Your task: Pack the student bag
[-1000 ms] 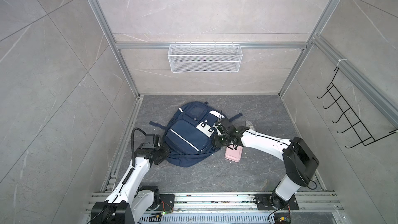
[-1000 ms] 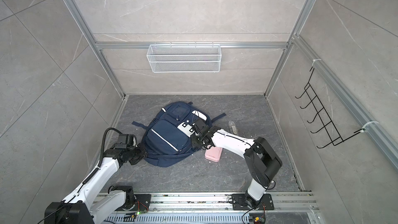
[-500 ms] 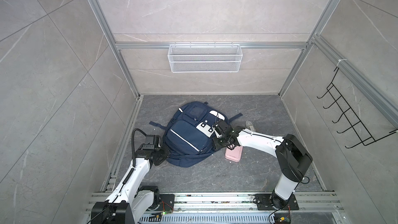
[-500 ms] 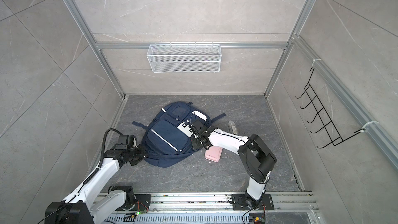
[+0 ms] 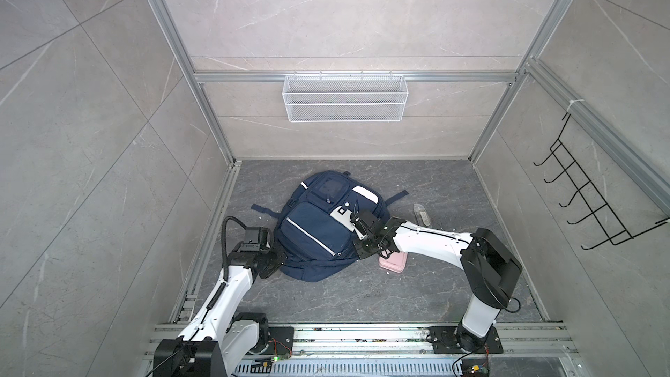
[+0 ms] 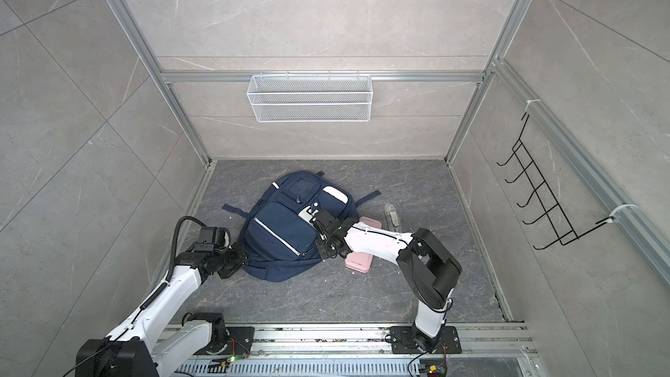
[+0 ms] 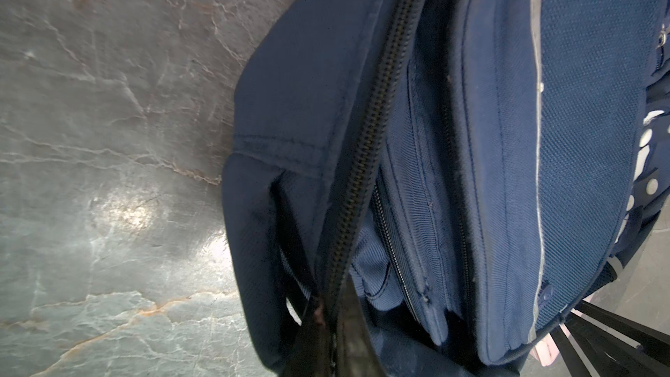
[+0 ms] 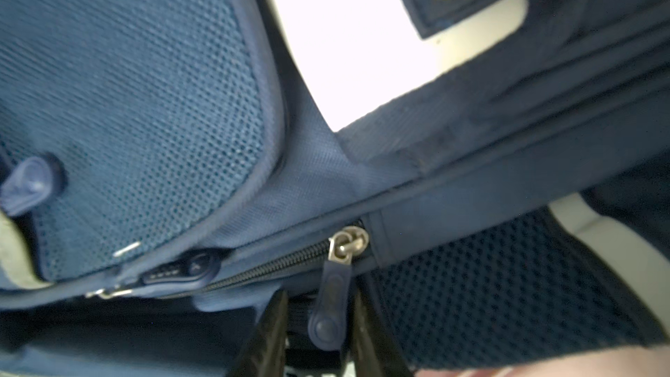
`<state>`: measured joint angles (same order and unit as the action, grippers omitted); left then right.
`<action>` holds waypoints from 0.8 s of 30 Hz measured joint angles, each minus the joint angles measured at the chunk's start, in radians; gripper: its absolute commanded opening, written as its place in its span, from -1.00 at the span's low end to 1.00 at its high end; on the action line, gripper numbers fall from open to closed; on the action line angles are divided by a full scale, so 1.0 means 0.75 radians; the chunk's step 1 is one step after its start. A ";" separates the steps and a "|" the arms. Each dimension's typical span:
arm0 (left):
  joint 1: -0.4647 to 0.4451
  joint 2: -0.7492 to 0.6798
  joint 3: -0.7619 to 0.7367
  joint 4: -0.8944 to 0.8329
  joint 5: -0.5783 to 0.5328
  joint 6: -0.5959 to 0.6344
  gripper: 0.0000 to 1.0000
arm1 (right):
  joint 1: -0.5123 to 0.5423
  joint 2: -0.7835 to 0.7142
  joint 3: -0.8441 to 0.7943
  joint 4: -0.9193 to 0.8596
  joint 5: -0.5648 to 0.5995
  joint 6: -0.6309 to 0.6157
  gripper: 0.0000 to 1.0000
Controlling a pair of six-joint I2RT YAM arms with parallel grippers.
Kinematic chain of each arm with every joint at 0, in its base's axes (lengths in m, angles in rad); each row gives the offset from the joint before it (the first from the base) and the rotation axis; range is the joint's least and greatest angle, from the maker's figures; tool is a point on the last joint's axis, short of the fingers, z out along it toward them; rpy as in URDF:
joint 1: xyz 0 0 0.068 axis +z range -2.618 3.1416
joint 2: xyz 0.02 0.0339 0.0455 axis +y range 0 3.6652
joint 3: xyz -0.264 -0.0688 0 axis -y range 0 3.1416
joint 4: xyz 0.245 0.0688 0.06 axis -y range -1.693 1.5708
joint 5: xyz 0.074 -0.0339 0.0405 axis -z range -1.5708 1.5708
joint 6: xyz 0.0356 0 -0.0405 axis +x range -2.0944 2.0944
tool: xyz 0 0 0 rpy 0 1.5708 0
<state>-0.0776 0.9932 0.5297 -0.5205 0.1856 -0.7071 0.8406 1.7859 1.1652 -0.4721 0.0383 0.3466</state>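
The navy student bag (image 5: 311, 233) (image 6: 282, 233) lies flat on the grey floor, with white patches and a silver stripe showing. My left gripper (image 5: 281, 261) (image 7: 335, 339) is at the bag's near left edge, shut on the fabric beside the dark main zip (image 7: 366, 146). My right gripper (image 5: 357, 229) (image 8: 319, 299) rests on the bag's right side near a white patch. Its jaws stand narrowly open. A blue zip pull (image 8: 328, 306) hangs between the two fingers, with a gap showing on one side.
A pink case (image 5: 393, 262) lies on the floor under my right forearm. A small clear bottle (image 5: 421, 213) lies to the right of the bag. A white wire basket (image 5: 342, 97) hangs on the back wall and a black hook rack (image 5: 594, 204) on the right wall.
My right gripper has shifted slightly along the bag's right side and its jaws have narrowed around the zip pull. The left arm and the bag have stayed put.
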 measured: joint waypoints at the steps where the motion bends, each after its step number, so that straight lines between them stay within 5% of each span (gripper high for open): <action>1: 0.000 0.002 0.000 0.001 0.000 0.000 -1.00 | 0.002 0.000 0.001 -0.003 0.006 0.000 -0.43; 24: 0.000 0.001 0.000 0.002 0.001 -0.001 -1.00 | 0.127 0.132 0.192 -0.192 0.320 0.001 -0.38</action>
<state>-0.0776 0.9936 0.5297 -0.5190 0.1860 -0.7074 0.9360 1.8851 1.3094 -0.6163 0.2787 0.3470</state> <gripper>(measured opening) 0.049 0.310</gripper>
